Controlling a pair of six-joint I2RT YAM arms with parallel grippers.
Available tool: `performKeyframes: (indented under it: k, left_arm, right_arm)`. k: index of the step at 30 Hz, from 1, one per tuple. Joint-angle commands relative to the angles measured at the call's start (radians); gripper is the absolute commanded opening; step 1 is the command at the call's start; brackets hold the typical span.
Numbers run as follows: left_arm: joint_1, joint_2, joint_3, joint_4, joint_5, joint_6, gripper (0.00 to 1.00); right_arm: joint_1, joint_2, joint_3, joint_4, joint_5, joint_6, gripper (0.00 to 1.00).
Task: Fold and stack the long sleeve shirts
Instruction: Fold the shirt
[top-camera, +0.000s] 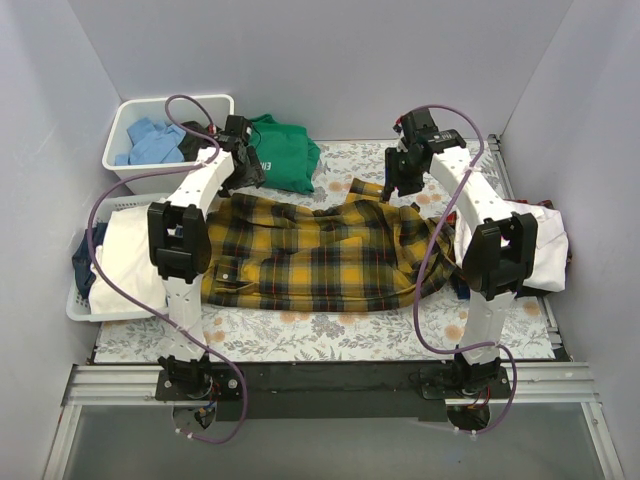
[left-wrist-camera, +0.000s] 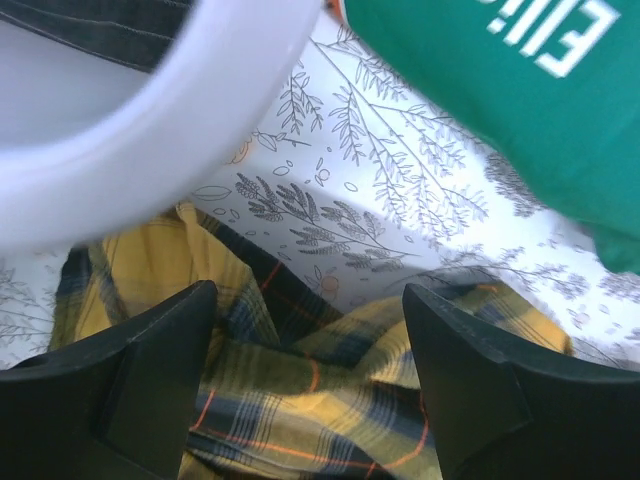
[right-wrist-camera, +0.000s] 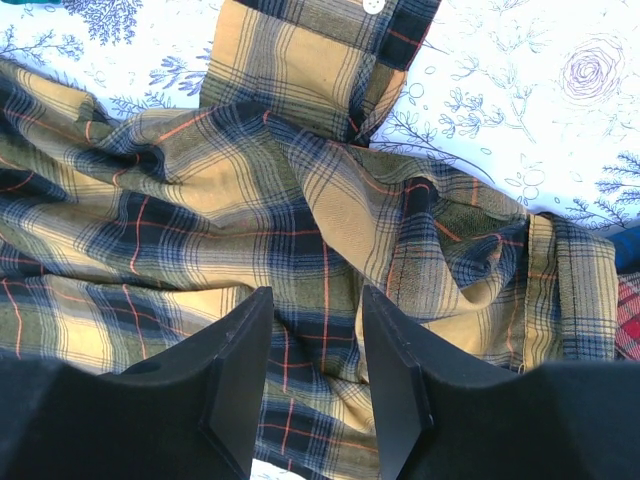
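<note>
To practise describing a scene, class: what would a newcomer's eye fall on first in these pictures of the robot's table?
The large yellow-and-black plaid shirt spread rumpled across the middle of the flowered table draws the eye first. At its far edge the left pincer and right pincer hang open over the cloth. Behind it lies a green T-shirt beside a white bin of blue clothes.

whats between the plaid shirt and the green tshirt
Only bare floral tablecloth lies between the plaid shirt and the green T-shirt. The left wrist view shows this stretch most clearly.
</note>
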Motion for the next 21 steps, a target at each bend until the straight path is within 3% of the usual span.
performKeyframes:
  k: [1, 21]
  left_arm:
    - [0.003, -0.147, 0.044, 0.001, -0.008, 0.0, 0.76]
    - [0.003, -0.164, -0.111, -0.004, -0.002, -0.073, 0.77]
  right_arm:
    - [-0.006, 0.015, 0.035, -0.006, -0.011, -0.01, 0.49]
    - [-0.004, 0.045, 0.054, -0.006, -0.025, -0.011, 0.48]
